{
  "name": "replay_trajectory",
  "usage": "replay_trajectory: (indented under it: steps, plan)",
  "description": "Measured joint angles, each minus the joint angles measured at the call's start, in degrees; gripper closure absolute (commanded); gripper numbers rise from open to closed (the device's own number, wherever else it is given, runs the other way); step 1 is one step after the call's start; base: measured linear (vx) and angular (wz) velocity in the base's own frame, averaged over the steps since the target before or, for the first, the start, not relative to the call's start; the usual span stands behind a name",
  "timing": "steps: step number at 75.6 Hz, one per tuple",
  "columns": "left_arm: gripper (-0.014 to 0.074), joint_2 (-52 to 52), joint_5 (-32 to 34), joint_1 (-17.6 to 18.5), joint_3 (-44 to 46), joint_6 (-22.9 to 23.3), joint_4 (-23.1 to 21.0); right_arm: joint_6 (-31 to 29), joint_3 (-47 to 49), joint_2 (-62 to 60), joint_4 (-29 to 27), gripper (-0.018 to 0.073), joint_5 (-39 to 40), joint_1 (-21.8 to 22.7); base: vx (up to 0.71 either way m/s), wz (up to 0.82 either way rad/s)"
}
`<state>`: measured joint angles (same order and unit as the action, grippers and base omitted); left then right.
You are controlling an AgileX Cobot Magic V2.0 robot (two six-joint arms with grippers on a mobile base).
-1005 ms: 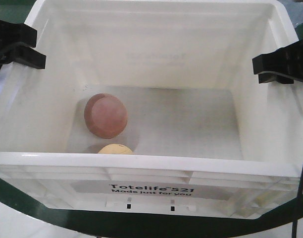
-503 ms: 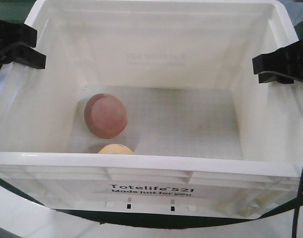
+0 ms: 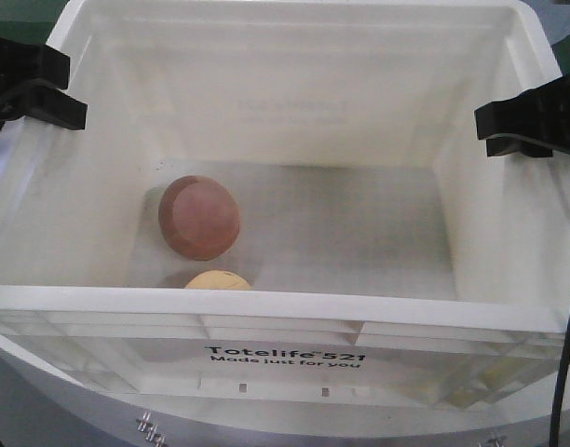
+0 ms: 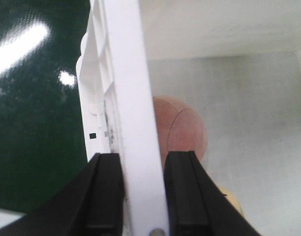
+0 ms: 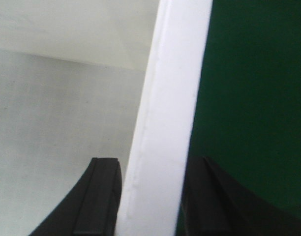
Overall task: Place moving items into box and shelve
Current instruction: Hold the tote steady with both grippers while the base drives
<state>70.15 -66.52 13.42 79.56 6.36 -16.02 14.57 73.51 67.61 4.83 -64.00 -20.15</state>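
A white box (image 3: 285, 307) marked "Totelife 521" fills the front view. A reddish-brown ball (image 3: 199, 217) and a smaller yellow ball (image 3: 217, 279) lie on its floor near the front left. My left gripper (image 3: 33, 93) is shut on the box's left wall, one finger inside and one outside, as the left wrist view shows (image 4: 143, 162). The reddish-brown ball (image 4: 182, 130) and the yellow ball (image 4: 234, 204) lie just beyond its inner finger. My right gripper (image 3: 527, 121) is shut on the right wall (image 5: 177, 73) in the same way, as the right wrist view shows (image 5: 153, 167).
A dark green surface lies outside the box on the left (image 4: 37, 123) and on the right (image 5: 258, 98). A pale grey surface with small screws (image 3: 150, 428) shows below the box's front. A black cable (image 3: 569, 354) hangs at the right edge.
The green band under the box's front has slid up out of view, and a pale grey surface with screws has taken its place. The box, balls and both grips look unchanged.
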Motion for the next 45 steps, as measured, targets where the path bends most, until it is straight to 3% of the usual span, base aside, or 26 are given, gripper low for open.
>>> replay_trajectory:
  steps: [45]
  plan:
    - [0.0599, 0.00, 0.00, 0.00, 0.00, 0.06, 0.00, 0.00, 0.00, 0.00, 0.00, 0.0565, 0.00, 0.00, -0.13, 0.08]
